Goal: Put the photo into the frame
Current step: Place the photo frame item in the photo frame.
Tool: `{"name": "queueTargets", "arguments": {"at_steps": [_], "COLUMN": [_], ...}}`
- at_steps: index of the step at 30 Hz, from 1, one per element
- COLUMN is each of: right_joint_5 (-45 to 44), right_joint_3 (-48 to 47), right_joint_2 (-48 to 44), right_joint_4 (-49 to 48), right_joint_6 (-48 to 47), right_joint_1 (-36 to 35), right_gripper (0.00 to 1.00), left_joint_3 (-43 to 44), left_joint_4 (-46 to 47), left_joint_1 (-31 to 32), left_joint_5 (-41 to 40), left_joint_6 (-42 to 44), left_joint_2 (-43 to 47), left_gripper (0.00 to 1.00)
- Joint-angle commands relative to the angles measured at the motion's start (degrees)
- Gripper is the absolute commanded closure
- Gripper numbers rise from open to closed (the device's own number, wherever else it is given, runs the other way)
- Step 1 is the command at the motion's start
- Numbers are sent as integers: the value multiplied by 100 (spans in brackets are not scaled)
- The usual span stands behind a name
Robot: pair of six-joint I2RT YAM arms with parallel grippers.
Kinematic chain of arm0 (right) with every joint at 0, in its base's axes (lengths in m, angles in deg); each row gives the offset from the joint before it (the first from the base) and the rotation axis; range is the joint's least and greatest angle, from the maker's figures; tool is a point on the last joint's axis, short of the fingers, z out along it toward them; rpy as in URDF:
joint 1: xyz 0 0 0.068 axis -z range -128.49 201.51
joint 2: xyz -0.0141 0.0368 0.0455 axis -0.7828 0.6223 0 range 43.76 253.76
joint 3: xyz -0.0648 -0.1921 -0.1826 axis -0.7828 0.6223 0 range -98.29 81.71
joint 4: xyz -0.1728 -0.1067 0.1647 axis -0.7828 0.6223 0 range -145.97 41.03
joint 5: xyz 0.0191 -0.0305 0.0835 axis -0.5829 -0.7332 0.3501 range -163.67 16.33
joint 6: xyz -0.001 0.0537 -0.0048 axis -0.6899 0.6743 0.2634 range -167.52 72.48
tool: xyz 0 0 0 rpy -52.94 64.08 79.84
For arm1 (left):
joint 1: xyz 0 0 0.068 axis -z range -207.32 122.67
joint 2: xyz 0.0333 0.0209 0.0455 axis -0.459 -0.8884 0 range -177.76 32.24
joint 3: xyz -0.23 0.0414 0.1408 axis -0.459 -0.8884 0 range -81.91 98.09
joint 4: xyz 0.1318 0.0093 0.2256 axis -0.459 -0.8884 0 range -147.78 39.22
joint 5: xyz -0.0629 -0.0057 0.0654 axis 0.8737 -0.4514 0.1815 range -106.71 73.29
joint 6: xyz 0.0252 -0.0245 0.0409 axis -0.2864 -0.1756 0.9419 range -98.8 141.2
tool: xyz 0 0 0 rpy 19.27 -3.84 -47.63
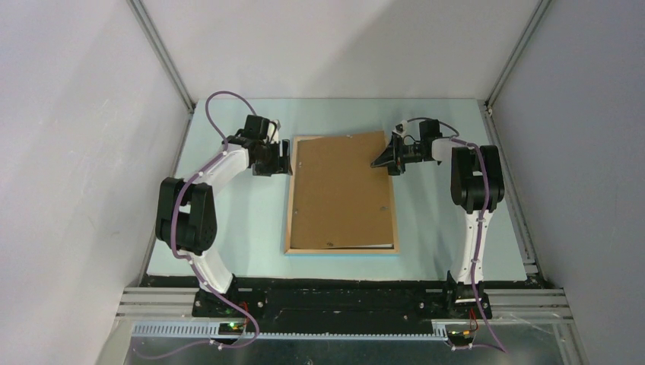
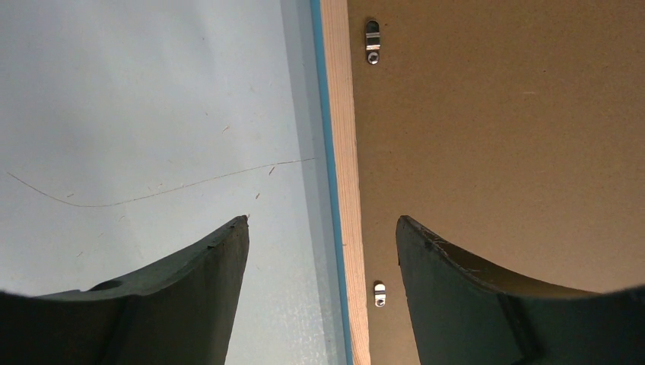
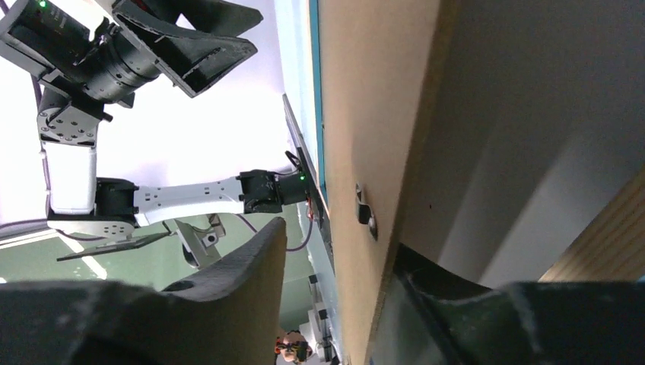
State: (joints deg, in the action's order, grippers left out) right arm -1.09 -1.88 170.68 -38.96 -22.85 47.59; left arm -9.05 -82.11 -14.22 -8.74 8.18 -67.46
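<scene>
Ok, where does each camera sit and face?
Top external: above, behind the bases, looking down on table, frame, left arm and right arm.
Left wrist: over the frame's left rail, looking down at a tilt; own fingers straddle it.
Right wrist: at the frame's far right corner, looking sideways across the backing board at the left arm; own fingers show.
Shared: backing board in all.

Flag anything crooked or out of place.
The backing board lies skewed in the frame: its far right corner rides over the rim at the right gripper, and a pale strip peeks out along its near edge.
</scene>
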Motion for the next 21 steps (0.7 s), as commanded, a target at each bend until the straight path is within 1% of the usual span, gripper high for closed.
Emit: {"name": "queueTargets", "arguments": {"at_steps": [1, 5, 12, 15, 21], "right_joint_5": [-44, -255, -901, -1111, -1431], "right_joint_3": [-349, -531, -1031, -1104, -1088], "right_joint_2": [5, 13, 48, 50, 26], "right_joint_4": [658, 1025, 1971, 2155, 2313], "right_joint_6": [-480, -816, -1338, -1478, -1562], "right_joint_1": [-54, -51, -76, -119, -169], "right_gripper": [51, 43, 34, 30, 27], "left_joint_3": [-22, -17, -10, -9, -11], "left_joint_4": [134, 129, 135, 129, 131], "left_joint_1": [-44, -45, -40, -45, -40], "left_joint_5": [82, 90, 102, 116, 136], "left_joint_6": [97, 97, 92, 89, 84], "left_joint_2": [249, 253, 256, 264, 258], "left_gripper": [24, 24, 24, 24, 25]}}
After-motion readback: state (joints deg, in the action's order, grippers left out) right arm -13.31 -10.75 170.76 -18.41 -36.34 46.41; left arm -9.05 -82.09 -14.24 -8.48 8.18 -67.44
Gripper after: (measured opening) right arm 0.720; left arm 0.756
